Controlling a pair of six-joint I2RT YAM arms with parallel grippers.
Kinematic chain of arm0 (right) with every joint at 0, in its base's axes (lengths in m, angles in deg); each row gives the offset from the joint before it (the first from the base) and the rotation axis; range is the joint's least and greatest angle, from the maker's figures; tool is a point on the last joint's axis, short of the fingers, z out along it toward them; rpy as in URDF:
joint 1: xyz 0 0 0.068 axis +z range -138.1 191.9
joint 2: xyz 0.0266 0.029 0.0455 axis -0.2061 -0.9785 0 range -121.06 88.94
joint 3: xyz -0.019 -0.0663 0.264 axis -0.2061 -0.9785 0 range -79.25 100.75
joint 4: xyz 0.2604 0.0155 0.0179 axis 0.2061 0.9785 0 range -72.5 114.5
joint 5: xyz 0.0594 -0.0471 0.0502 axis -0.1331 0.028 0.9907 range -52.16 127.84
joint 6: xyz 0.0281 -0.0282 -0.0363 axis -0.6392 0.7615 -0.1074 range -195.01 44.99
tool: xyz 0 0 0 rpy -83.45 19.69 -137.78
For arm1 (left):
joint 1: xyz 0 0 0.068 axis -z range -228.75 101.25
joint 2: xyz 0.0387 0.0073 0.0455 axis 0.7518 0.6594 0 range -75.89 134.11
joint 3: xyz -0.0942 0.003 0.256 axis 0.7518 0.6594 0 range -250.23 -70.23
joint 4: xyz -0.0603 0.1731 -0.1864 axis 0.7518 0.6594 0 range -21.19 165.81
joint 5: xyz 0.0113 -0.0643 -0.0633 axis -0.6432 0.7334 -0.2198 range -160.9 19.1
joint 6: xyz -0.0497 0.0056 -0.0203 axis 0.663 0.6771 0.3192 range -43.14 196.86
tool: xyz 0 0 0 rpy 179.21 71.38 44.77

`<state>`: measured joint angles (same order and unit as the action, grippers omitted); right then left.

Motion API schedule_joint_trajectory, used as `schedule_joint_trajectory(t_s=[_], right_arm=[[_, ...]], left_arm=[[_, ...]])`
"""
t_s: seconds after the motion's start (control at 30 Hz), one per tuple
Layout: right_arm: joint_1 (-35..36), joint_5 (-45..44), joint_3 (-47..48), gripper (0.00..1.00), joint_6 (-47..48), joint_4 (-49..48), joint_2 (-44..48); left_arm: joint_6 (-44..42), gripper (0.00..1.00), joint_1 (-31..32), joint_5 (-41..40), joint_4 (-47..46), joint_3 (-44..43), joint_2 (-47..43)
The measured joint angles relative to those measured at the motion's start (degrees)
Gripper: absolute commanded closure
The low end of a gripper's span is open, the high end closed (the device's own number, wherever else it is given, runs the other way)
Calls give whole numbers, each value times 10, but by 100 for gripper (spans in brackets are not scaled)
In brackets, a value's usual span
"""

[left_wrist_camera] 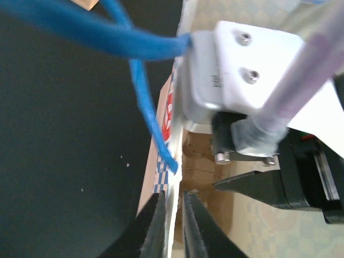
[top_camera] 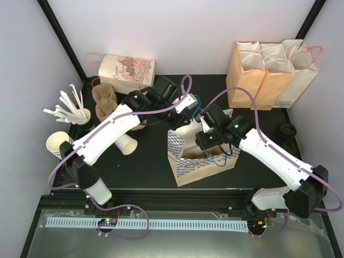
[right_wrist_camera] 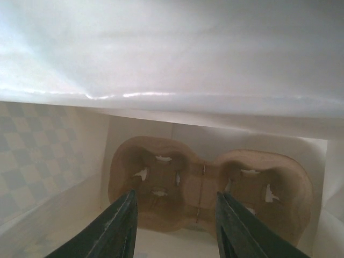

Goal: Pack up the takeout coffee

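Near the table's centre, the left gripper (left_wrist_camera: 173, 226) pinches the rim of the checked paper bag (top_camera: 200, 167), fingers pressed together on the paper. The right gripper (right_wrist_camera: 174, 226) hangs inside the bag, fingers spread above a brown pulp carrier (right_wrist_camera: 209, 185). The loose black lids sit at the right edge, well apart from both grippers.

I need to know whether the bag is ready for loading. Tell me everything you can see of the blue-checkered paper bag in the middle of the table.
The checkered bag is a paper carrier with a blue-and-white check print, white inside, and blue cord handles. It stands upright and open on the black table. A brown pulp cup carrier lies flat on its bottom, both wells empty. The left pincer pinches the bag's rim; the right pincer is open inside the mouth above the carrier.
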<state>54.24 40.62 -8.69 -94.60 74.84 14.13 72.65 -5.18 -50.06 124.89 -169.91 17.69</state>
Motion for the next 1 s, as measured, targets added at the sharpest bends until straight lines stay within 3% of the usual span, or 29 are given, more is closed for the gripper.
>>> schedule_joint_trajectory(t_s=[0.07,0.6,1.0], right_arm=[[0,1,0,57,0,2,0],[17,-8,0,59,-2,30,-3],[24,-36,-9,58,-7,50,-66]], left_arm=[[-1,98,0,-13,12,-8,3],[14,98,0,-102,10,-14,4],[40,98,0,-103,-46,39,-41]])
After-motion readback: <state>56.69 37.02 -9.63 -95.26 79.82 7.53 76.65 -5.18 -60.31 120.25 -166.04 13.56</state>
